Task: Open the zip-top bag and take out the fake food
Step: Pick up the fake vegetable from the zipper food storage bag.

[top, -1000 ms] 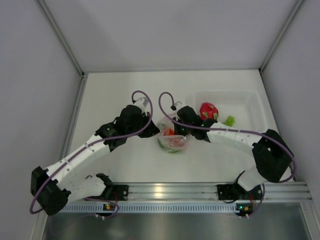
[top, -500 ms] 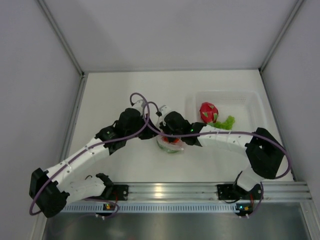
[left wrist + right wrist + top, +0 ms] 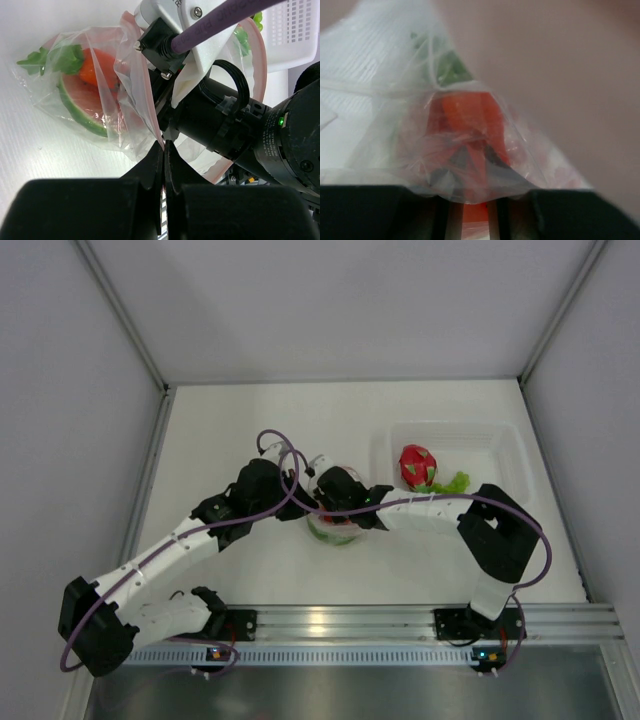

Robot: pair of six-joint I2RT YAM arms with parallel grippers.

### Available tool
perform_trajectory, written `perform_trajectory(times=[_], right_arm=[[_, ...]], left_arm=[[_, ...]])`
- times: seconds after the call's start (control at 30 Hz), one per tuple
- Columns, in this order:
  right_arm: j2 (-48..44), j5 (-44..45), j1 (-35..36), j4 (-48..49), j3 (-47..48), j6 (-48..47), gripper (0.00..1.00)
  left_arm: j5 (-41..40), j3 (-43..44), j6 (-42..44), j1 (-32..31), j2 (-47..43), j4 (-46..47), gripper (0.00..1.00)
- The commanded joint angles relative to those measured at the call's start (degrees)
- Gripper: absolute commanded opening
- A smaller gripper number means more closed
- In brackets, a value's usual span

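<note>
A: Where does the zip-top bag (image 3: pixel 336 530) lie?
B: On the table (image 3: pixel 230 430), left of the tub (image 3: pixel 500 432), with the melon slice (image 3: pixel 82 110), orange piece (image 3: pixel 94 67) and green leaf (image 3: pixel 65 54) inside
A: And the arms?
B: The left gripper (image 3: pixel 164 150) is clamped on the bag's pink rim. The right gripper (image 3: pixel 469 212) is at the bag's mouth, its jaws blurred, no telling
A: The dragon fruit (image 3: pixel 416 464)?
B: In the tub, beside a leafy piece (image 3: pixel 456 481)

Zip-top bag (image 3: pixel 405 115) film fills view; orange piece (image 3: pixel 470 120), green leafy piece (image 3: pixel 447 70) inside.

White links (image 3: pixel 170 543), black joints (image 3: pixel 260 485), purple cables (image 3: pixel 225 20), green LED (image 3: pixel 281 120)
</note>
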Motion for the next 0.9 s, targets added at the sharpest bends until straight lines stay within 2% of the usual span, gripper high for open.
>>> perform_trajectory(times=[0.0, 0.1, 0.27, 0.43, 0.73, 0.8, 0.87], right_arm=[[0.98, 3.94, 0.13, 4.01, 2.71, -2.14, 0.23], [1.68, 4.12, -0.05, 4.54, 2.71, -4.07, 0.25], [2.65, 1.85, -0.22, 6.12, 2.18, -6.44, 0.39], [5.37, -2.46, -0.66, 5.15, 3.76, -7.76, 0.41], [11.44, -4.57, -2.07, 1.37, 6.93, -8.03, 0.52], [12.05, -4.75, -2.68, 1.9, 6.4, -7.33, 0.52], [11.53, -4.32, -2.86, 2.95, 5.18, -6.72, 0.44]], left_arm=[[1.53, -0.34, 0.98, -0.24, -0.83, 3.42, 0.0], [2.06, -0.34, 1.5, -0.24, -0.48, 3.51, 0.0], [2.5, -0.6, 2.21, -0.24, -0.3, 3.42, 0.0], [2.5, -0.77, 2.65, -0.33, -0.3, 3.42, 0.0], [2.32, -1.04, 2.91, -0.24, -0.48, 3.42, 0.0], [1.88, -1.13, 3.0, -0.24, -0.74, 3.42, 0.0], [1.53, -1.04, 2.91, -0.24, -0.92, 3.42, 0.0]])
